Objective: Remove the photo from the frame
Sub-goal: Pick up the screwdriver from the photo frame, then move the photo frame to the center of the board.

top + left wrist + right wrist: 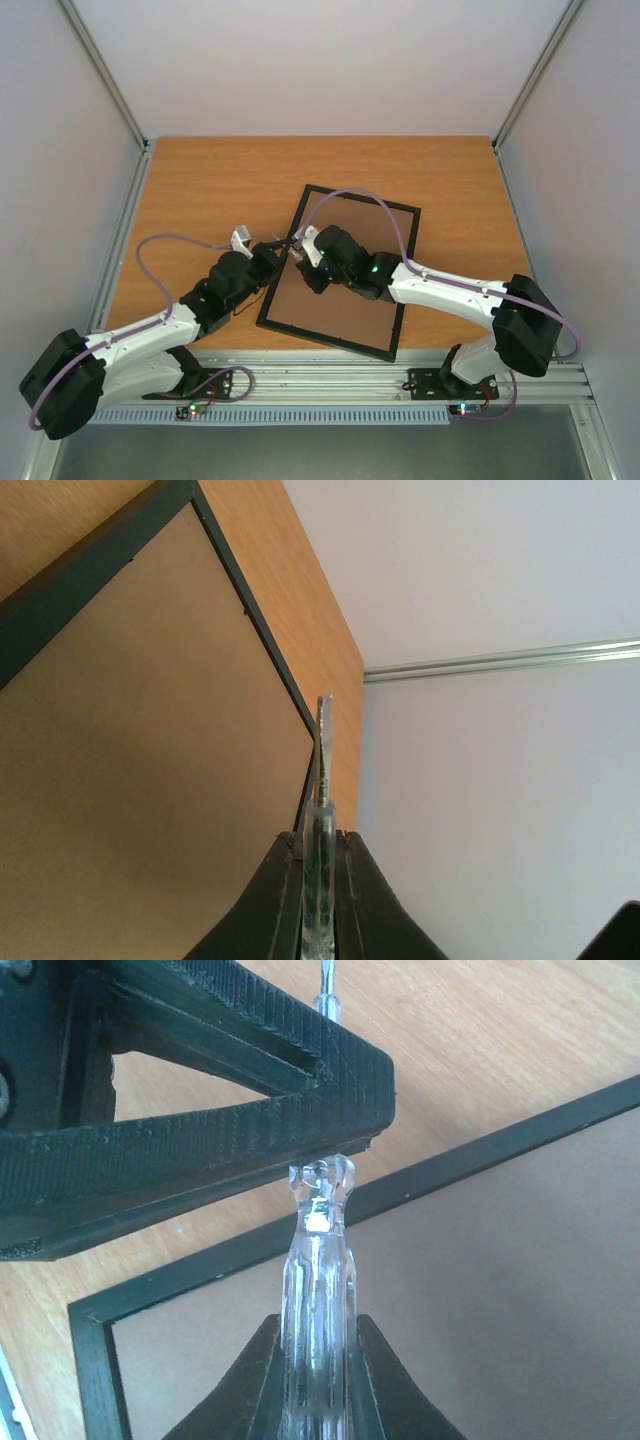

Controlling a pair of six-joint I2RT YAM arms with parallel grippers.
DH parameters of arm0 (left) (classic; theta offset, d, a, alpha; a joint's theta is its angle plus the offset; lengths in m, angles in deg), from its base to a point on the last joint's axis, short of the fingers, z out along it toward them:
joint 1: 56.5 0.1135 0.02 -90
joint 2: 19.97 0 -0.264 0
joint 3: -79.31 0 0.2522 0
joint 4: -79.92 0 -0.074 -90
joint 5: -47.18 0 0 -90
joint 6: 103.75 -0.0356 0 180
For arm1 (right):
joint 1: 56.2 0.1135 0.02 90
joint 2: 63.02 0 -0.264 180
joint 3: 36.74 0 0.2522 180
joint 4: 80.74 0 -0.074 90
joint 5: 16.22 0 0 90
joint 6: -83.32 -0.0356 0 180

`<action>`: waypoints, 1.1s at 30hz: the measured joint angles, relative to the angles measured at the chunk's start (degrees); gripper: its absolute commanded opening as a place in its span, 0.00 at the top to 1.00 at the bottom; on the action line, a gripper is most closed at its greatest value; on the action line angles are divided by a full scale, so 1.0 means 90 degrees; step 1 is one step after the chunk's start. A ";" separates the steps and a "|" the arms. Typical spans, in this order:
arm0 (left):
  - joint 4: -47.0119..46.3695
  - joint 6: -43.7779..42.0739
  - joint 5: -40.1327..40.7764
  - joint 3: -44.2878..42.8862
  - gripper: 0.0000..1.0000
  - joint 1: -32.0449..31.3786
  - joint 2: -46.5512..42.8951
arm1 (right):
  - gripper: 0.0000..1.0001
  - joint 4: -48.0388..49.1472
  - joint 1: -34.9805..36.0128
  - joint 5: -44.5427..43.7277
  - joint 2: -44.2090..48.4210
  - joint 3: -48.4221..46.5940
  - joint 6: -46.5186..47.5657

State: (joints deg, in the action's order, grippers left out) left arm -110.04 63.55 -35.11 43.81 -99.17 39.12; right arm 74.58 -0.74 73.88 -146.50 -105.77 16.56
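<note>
The black frame lies face down on the wooden table, its brown backing board up. The photo is hidden under the board. Both grippers meet over the frame's left edge. My left gripper is shut on a clear-handled tool whose thin metal blade sticks out in the air. My right gripper is shut on a clear plastic handle above the board. The handle's end touches the left gripper's black finger. I cannot tell whether it is one tool or two.
Bare wooden table surrounds the frame, with white walls on three sides and aluminium rails at the edges. Purple cables loop off both arms, one arching over the frame's top edge.
</note>
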 measured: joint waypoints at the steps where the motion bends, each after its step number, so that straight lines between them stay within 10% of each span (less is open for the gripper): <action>1: -0.0002 -0.0002 0.0000 0.0000 0.99 0.0000 0.0002 | 0.96 -0.0005 0.0000 -0.0019 0.0000 0.0000 -0.0012; 13: 0.2487 -0.1962 0.0282 -0.1413 0.53 0.0092 -0.0119 | 0.99 -0.0588 -0.0255 -0.0393 0.0022 -0.0104 0.0092; 33: 0.5826 -0.6601 -0.0393 -0.5899 0.44 0.1472 0.4592 | 0.99 -0.1411 -0.1576 -0.0641 0.0695 0.0627 -0.0032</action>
State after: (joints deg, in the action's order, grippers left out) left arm -57.61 4.14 -38.65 -9.28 -85.93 80.45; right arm 61.88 -14.93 68.11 -140.25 -100.13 16.28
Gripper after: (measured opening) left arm 0.561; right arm 0.125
